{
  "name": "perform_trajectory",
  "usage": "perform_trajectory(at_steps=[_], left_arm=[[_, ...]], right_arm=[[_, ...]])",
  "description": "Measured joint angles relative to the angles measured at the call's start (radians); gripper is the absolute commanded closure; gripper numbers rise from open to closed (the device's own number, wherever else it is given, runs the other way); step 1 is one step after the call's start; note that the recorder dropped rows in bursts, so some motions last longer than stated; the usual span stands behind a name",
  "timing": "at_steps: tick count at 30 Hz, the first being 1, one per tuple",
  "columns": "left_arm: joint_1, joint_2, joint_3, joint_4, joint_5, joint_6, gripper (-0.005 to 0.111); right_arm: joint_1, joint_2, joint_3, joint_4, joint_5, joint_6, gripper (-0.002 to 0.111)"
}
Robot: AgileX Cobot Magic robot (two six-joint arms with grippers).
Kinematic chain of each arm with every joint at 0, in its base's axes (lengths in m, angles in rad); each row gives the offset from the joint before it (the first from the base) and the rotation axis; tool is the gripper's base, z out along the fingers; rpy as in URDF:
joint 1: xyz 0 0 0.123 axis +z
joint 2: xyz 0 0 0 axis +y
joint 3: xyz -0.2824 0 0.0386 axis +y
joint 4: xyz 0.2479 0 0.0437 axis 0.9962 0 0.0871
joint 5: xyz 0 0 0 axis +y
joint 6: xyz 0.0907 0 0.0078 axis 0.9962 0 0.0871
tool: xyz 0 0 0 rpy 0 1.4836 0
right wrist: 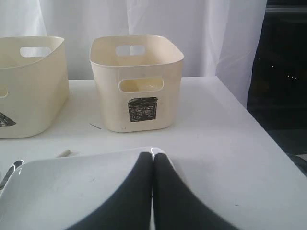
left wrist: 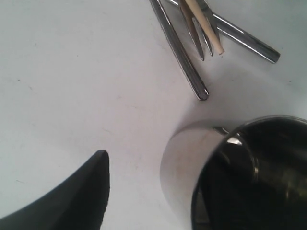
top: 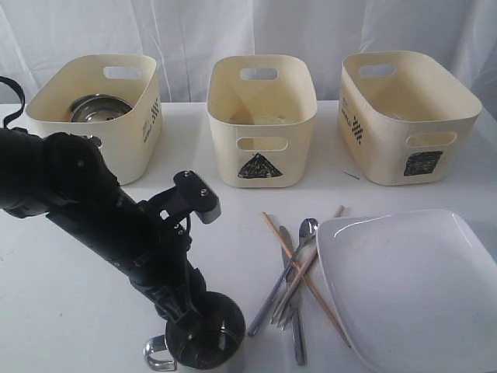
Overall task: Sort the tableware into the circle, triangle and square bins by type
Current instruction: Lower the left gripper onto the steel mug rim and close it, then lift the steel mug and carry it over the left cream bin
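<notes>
My left tool is down at the mug, which stands upright on the tabletop at the near edge, its handle turned to the left. In the left wrist view one finger sits outside the mug's wall with a strip of bare tabletop between them. The other finger I can't make out against the dark inside of the mug. The tool is spread wide and grips nothing.

My right tool is pinched tight, its fingers pressed together with nothing between them, and it is held nearly level, short of the near side of the plate. The plate lies flat at the right front of the tabletop.

Between mug and plate lies a loose heap of cutlery. The spoon has its bowl toward the bins. The chopsticks are crossed over the steel handles, one of them reaching the plate's rim. The fork shows its tines just beside a chopstick tip.

Three bins stand in a row at the back. The left bin holds the bowl, and my arm hides its front mark. The triangle bin is in the middle, and the square bin is on the right
</notes>
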Motion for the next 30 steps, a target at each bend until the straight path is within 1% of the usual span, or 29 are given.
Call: perform_trajectory(at_steps=[8,10,12,13,15,17,18,26,30], left_arm=[[0.000,0.017,0.000,-0.005,0.006,0.000,0.048],[0.000,0.017,0.000,-0.005,0.006,0.000,0.052],[0.000,0.017,0.000,-0.005,0.006,0.000,0.058],[0.000,0.017,0.000,-0.005,0.006,0.000,0.062],[0.000,0.017,0.000,-0.006,0.006,0.000,0.080],[-0.002,0.017,0.000,-0.006,-0.005,0.000,0.101],[-0.002,0.017,0.000,-0.006,-0.019,0.000,0.107],[-0.002,0.009,0.000,0.025,-0.044,0.002,0.107],[-0.002,-0.042,0.000,0.042,-0.046,0.002,0.107]], right_arm=[[0.000,0.000,0.000,0.000,0.000,0.000,0.108],[0.000,0.000,0.000,0.000,0.000,0.000,0.108],[0.000,0.000,0.000,0.000,0.000,0.000,0.108],[0.000,0.000,0.000,0.000,0.000,0.000,0.108],[0.000,0.000,0.000,0.000,0.000,0.000,0.108],[0.000,0.000,0.000,0.000,0.000,0.000,0.108],[0.000,0.000,0.000,0.000,0.000,0.000,0.108],[0.000,0.000,0.000,0.000,0.000,0.000,0.108],[0.000,0.000,0.000,0.000,0.000,0.000,0.108]])
